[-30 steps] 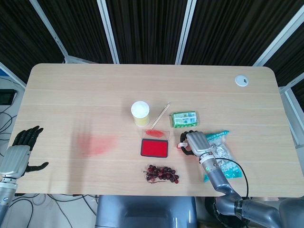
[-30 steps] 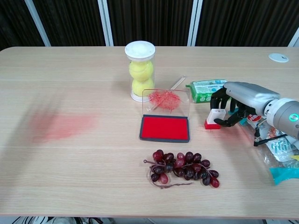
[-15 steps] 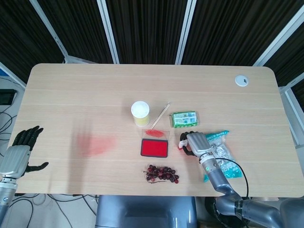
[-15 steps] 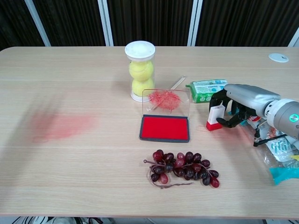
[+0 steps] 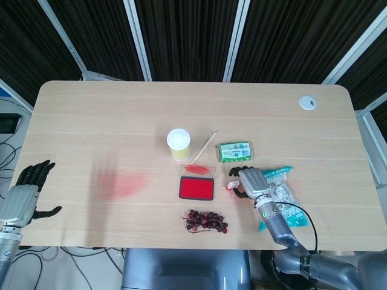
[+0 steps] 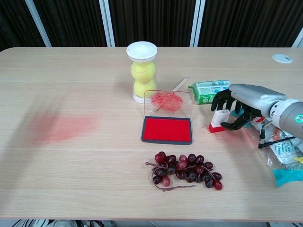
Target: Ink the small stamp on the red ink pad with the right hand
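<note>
The small stamp (image 6: 218,120) is standing loose within the right robot hand's opening fingers just to the right of the red ink pad (image 6: 167,130), its red base resting on the table (image 6: 94,179). The stamp is standing upright, its white body not held by the hand, with dark fingers (image 6: 222,98) curled over it from above and the thumb reaching in from below. A narrow strip of bare table is being left between the stamp and the right edge of the pad. The pad's clear lid (image 6: 167,104) is being kept upright along its far edge, so the inked face is lying open from above and from the right. A grape bunch (image 6: 185,170) is lying just in front of the pad, a green packet (image 6: 208,91) just behind the hand, and a tube of yellow balls (image 6: 141,71) behind the lid. In the head view the left robot hand (image 5: 24,196) is being held off the table's left edge, fingers spread and holding nothing, well apart from everything
</note>
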